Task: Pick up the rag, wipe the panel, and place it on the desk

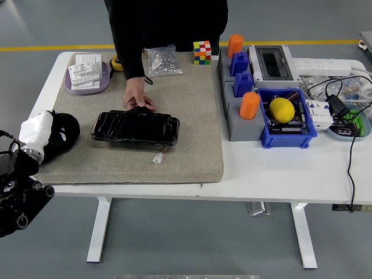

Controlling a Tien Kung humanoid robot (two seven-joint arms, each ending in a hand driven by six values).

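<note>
Left hand point(58, 135) clenched on black rag point(36, 129) at bench point(279, 174) left edge — risk of dropping off — panel point(135, 127) far right.

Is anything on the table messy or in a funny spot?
A little. A small white connector with short wires lies loose on the mat, just in front of the black panel. On the right, black cables trail off the table's edge. The black rag is bunched in the robot's left hand.

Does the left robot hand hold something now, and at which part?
The left robot hand holds a black rag, bunched against its palm; the exact part cannot be told.
</note>
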